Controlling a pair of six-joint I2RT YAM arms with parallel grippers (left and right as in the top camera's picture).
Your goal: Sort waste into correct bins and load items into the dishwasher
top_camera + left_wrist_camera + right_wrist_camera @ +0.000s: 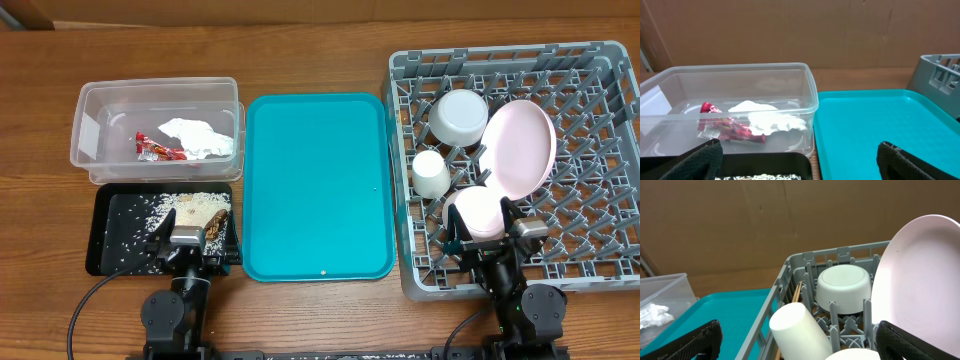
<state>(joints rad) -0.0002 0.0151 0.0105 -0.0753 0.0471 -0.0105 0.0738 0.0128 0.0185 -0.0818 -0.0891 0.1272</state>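
1. Nearest the table edge: left gripper and right gripper, both with jaws spread wide and holding nothing.
2. Black tray, just beyond the left gripper, carrying food scraps of rice grains and a brown chunk.
3. Grey dish rack, at right: small pink bowl nearest, then white cup, pink plate standing on edge, and whitish bowl farthest.
4. Clear tub, behind the black tray, containing red wrapper and white napkin.

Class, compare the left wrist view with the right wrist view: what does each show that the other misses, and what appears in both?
Left wrist only: the red wrapper and the black tray. Right wrist only: the white cup, whitish bowl and pink plate. Both: teal tray, clear tub with the napkin, grey rack.
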